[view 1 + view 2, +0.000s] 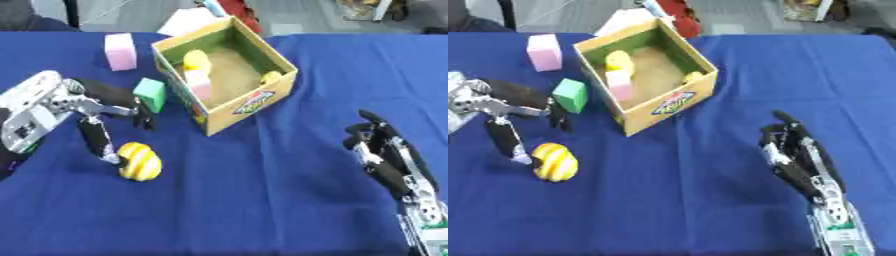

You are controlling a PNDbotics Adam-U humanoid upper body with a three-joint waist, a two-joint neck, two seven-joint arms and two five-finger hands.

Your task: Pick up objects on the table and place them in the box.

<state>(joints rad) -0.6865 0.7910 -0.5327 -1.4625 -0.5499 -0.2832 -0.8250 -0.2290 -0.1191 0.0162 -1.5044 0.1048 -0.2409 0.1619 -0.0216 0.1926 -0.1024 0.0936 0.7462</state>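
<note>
Left hand (83, 107) open, lower fingertip touching striped yellow object (140, 161) at lower left; blue-clothed worktop (262, 200), grey floor beyond.

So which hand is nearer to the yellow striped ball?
Left. The left hand reaches the ball with a finger; the right hand is far across the table.

Left hand (502, 112) spread over blue table (675, 200), thumb tip touching yellow striped object (556, 162), fingers near green block (570, 95). Pink block (543, 52) beyond. Cardboard box (677, 102) holds yellow and pink pieces. Right hand (798, 157) open, lower right.
</note>
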